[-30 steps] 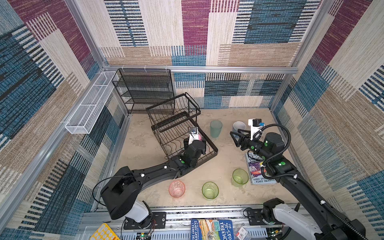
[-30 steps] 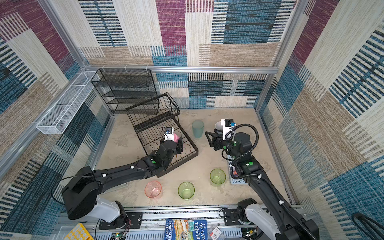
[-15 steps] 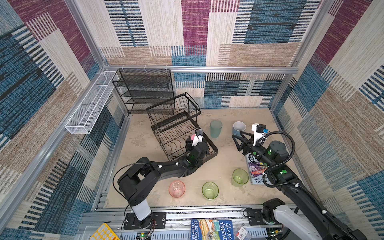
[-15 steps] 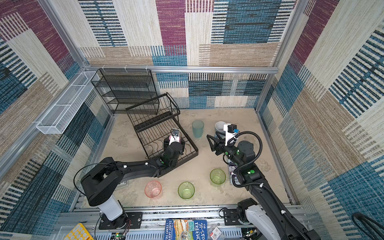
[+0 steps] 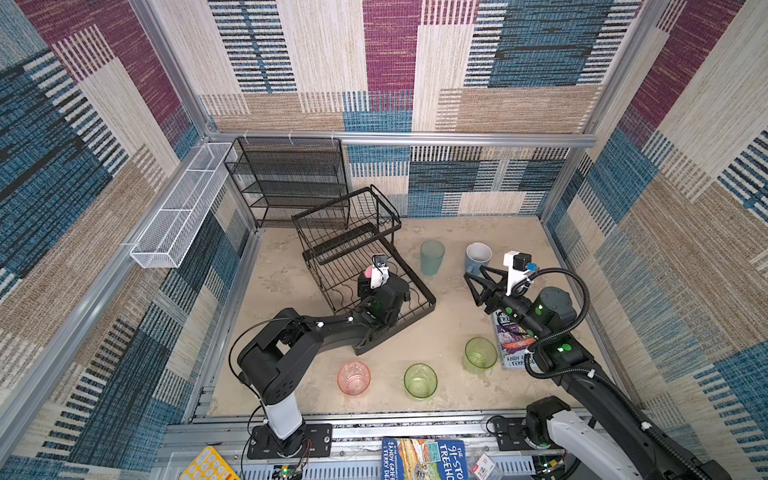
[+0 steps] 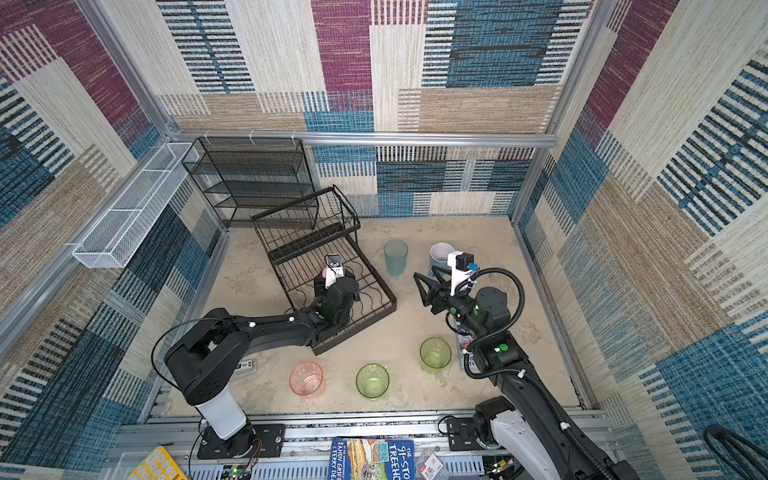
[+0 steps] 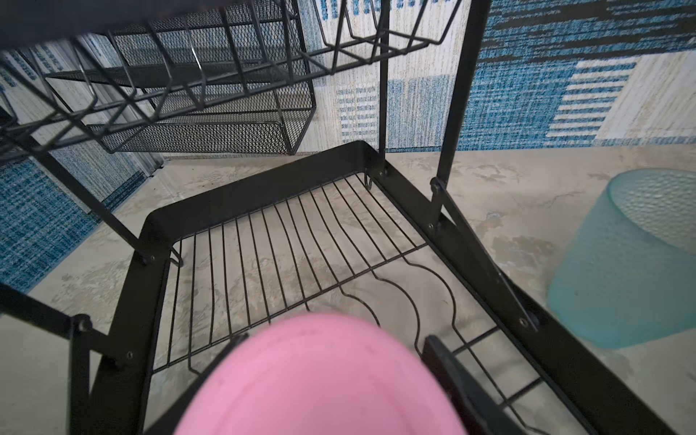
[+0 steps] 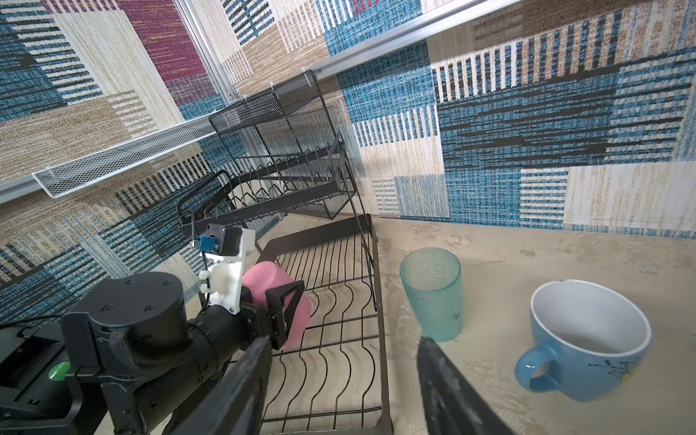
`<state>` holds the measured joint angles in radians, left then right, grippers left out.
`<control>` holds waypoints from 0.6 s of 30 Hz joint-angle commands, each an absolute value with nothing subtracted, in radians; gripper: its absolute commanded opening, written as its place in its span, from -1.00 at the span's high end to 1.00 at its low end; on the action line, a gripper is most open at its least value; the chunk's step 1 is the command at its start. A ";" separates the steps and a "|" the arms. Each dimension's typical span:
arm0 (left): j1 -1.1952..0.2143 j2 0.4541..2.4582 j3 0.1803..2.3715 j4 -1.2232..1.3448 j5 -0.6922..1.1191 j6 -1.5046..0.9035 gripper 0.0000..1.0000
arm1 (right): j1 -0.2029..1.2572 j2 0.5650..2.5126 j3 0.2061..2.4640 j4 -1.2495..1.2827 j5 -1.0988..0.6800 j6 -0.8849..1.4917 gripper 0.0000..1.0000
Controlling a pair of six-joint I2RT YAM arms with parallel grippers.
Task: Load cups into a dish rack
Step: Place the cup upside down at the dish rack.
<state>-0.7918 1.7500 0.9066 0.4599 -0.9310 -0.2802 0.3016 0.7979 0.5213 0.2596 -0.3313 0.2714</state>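
Left arm's elbow has lifted & folded back toward its base vs 1 s ago; right wrist has eased back. Left tool (image 8: 277, 301) is clamped on the opaque pink cup (image 7: 320, 376), tilted over the lower tray of the dish rack (image 5: 417, 279); can't tell if it touches the wires. Right tool (image 5: 475, 279) is open, nothing in it, near the blue mug (image 5: 478, 255) & teal cup (image 5: 431, 257), both upright on the bench (image 5: 291, 282). Green cup (image 5: 481, 353) sits just beside a book (image 5: 510, 347); 2nd green cup (image 5: 419, 380) & see-through pink cup (image 5: 353, 377) stand along the bench front.
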 commanded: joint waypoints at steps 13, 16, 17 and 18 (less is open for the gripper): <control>-0.825 1.801 0.871 0.700 -0.606 -0.248 -0.28 | 0.301 0.806 0.507 0.321 -0.328 0.272 -0.29; -0.833 1.829 0.869 0.743 -0.561 -0.247 -0.28 | 0.302 0.806 0.503 0.322 -0.324 0.272 -0.29; -0.834 1.839 0.868 0.763 -0.546 -0.246 -0.28 | 0.302 0.806 0.502 0.321 -0.322 0.271 -0.29; -0.836 1.849 0.871 0.777 -0.539 -0.243 -0.28 | 0.302 0.803 0.500 0.324 -0.323 0.271 -0.29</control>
<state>-0.8337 1.8317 0.8726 0.6724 -0.5999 -0.2584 0.3016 0.8066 0.5037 0.2893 -0.3298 0.2714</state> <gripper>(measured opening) 0.719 0.647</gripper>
